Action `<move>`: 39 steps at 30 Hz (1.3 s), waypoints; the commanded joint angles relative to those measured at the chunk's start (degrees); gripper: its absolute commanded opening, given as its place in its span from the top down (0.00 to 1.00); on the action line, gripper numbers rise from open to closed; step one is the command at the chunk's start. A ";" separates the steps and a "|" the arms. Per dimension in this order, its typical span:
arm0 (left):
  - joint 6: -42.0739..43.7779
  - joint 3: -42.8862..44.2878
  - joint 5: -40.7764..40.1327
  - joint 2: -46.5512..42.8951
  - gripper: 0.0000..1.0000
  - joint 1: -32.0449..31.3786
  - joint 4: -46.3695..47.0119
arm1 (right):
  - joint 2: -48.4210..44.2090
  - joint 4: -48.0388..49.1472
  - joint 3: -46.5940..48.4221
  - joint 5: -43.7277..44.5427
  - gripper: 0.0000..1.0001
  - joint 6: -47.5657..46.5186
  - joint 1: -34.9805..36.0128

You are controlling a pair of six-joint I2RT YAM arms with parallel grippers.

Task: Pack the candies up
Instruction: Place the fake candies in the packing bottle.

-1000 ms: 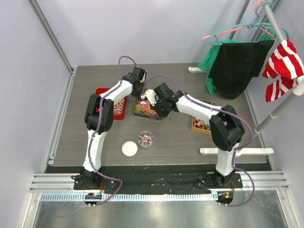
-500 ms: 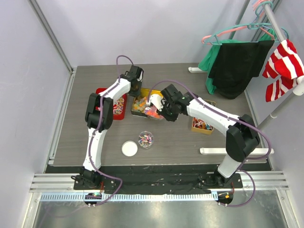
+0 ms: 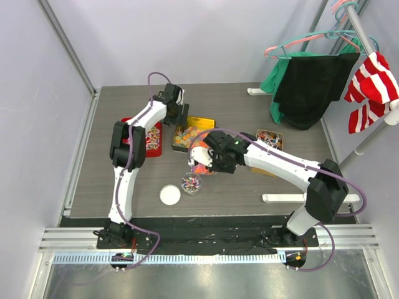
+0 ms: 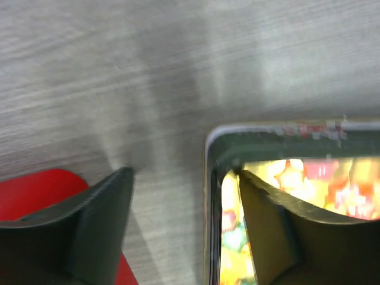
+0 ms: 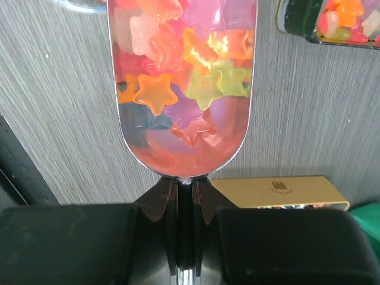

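Observation:
The candies are glossy star-shaped gummies (image 5: 184, 77) heaped in a metal scoop (image 3: 199, 161). My right gripper (image 5: 185, 193) is shut on the scoop's thin handle. It holds the scoop just above a small glass jar (image 3: 191, 182) that has mixed candies in it. More gummies (image 4: 320, 178) fill an open tin (image 3: 175, 138). My left gripper (image 4: 185, 175) is open at the tin's back left corner. The tin's rim (image 4: 211, 178) stands between its jaws, one finger (image 4: 279, 225) inside and the other outside over the table.
A red tray (image 3: 132, 119) of wrapped sweets lies left of the tin. A second tin (image 3: 278, 133) of sweets sits to the right. The jar's white lid (image 3: 169, 195) lies near the front. Clothes hang at back right.
My left gripper has opened, let go of the tin's rim and drawn back a little. My right arm has carried the loaded scoop out of the tin, forward to the jar.

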 commanded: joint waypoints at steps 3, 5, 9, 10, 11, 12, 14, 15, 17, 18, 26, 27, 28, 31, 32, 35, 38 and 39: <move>2.22 -3.63 7.29 -9.70 0.20 1.08 0.91 | -0.61 -2.81 0.81 8.35 0.99 -1.84 4.48; 2.48 -4.77 8.96 -11.03 0.17 1.08 1.18 | 0.44 -3.95 1.43 10.37 0.99 -2.02 5.27; 3.01 -6.44 11.86 -14.01 0.15 1.60 1.53 | 1.58 -6.49 3.71 12.39 0.99 -2.89 7.82; 3.10 -6.62 12.21 -14.98 0.14 1.69 1.36 | 1.85 -7.46 4.15 13.10 0.99 -2.90 8.17; 3.10 -6.88 12.74 -15.34 0.14 1.69 1.27 | 2.20 -7.81 4.77 13.80 0.99 -2.98 8.53; 3.45 -6.97 13.09 -15.77 0.14 2.04 1.09 | 2.90 -8.08 4.95 15.03 0.99 -2.98 9.05; 3.72 -6.97 13.45 -16.83 0.13 2.39 0.13 | 3.34 -8.70 4.95 16.26 0.99 -3.42 9.76; 3.89 -7.06 13.79 -17.27 0.12 2.66 -0.31 | 3.69 -8.61 4.77 17.40 0.99 -3.60 10.11; 4.16 -7.67 14.41 -18.76 0.12 3.53 -0.75 | 4.13 -8.78 4.86 18.99 0.99 -4.56 10.73; 4.24 -7.94 14.41 -19.20 0.12 3.88 -1.02 | 4.14 -8.87 4.95 19.17 0.99 -4.83 10.81; 6.26 -14.35 15.99 -25.44 0.12 7.31 -1.02 | 4.22 -11.16 6.70 19.70 0.99 -7.64 11.25; 6.44 -14.79 16.17 -26.58 0.12 7.66 -1.02 | 4.22 -11.77 6.79 19.79 0.99 -7.99 11.43; 6.53 -15.75 16.26 -26.94 0.12 8.10 -0.93 | 4.40 -12.21 6.97 19.96 0.99 -8.17 11.52; 6.97 -17.34 16.70 -28.43 0.12 9.16 -0.93 | 4.93 -13.53 7.41 20.58 0.99 -8.96 12.04; 7.23 -17.52 16.61 -28.61 0.12 9.34 -1.02 | 5.36 -13.97 7.84 20.75 0.99 -9.13 12.13; 7.32 -18.22 16.87 -29.22 0.12 10.04 -1.11 | 6.07 -15.46 8.72 21.54 0.99 -9.57 12.92; 7.41 -18.66 17.23 -29.66 0.12 10.30 -1.11 | 6.86 -16.69 10.30 22.34 0.99 -9.66 13.71; 7.32 -18.75 17.31 -29.75 0.12 10.30 -1.11 | 7.47 -17.30 10.66 22.77 0.99 -9.49 13.89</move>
